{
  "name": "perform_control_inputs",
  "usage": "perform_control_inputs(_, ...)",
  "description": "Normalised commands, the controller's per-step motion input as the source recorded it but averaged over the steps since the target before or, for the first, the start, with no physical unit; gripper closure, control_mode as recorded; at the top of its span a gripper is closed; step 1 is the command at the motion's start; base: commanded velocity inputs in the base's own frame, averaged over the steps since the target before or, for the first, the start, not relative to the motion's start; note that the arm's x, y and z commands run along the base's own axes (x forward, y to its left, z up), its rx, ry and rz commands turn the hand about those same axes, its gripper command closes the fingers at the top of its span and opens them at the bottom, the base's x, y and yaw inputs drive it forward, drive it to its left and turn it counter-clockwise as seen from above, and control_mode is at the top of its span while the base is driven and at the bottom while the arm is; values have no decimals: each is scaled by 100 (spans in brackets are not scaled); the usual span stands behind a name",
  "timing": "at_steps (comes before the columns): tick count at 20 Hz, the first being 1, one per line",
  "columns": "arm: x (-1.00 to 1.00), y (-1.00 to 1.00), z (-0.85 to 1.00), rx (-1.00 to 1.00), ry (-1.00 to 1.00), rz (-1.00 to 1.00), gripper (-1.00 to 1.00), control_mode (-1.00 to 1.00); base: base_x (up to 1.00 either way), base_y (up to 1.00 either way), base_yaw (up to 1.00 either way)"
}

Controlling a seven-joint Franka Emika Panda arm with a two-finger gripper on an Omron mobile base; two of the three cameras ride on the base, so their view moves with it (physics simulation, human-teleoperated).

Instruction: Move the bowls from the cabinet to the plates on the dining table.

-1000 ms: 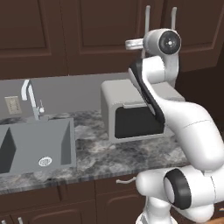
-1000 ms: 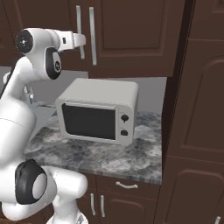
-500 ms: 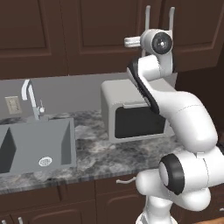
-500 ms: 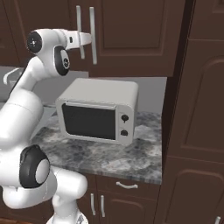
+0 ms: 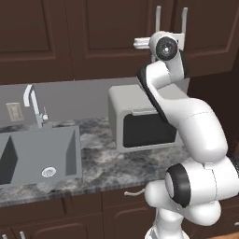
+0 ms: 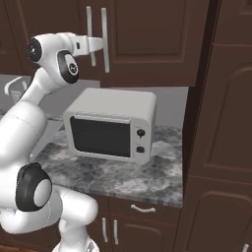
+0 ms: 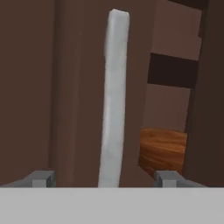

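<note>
The dark brown wall cabinet (image 6: 147, 39) hangs above the counter with two long silver bar handles. My gripper (image 6: 100, 44) is raised to those handles, also seen from the other side as the gripper (image 5: 140, 43). In the hand view the gripper (image 7: 105, 178) stands open, its fingertips (image 7: 43, 178) wide apart on either side of one silver handle (image 7: 114, 96) without touching it. To the right of that handle a gap into the cabinet shows a shelf and part of a reddish-brown wooden bowl (image 7: 162, 148). The plates and the dining table are out of view.
A grey toaster oven (image 6: 110, 130) stands on the marble counter (image 6: 123, 179) right under the cabinet. A sink (image 5: 37, 154) with a faucet (image 5: 31, 100) lies to the left. A tall dark cabinet column (image 6: 221, 123) closes off the right side.
The hand has moved a little closer in to the cabinet handles and the arm has straightened up behind it. The handles and the counter things have not moved.
</note>
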Motion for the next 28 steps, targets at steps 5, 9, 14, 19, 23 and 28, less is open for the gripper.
perform_control_inputs(5,-43,-88,31,7,0,-13,-100,-100,0,0,0)
perform_control_inputs(9,-22,-94,17,6,2,-16,-100,-100,0,0,0)
perform_control_inputs(14,-1,-91,0,0,2,-21,-100,-100,0,0,0)
perform_control_inputs(19,0,-90,0,0,0,-21,-100,-100,0,0,0)
perform_control_inputs(23,-8,-100,17,0,0,-13,-100,-100,0,0,0)
perform_control_inputs(28,-38,-100,43,2,0,-5,-100,-100,0,0,0)
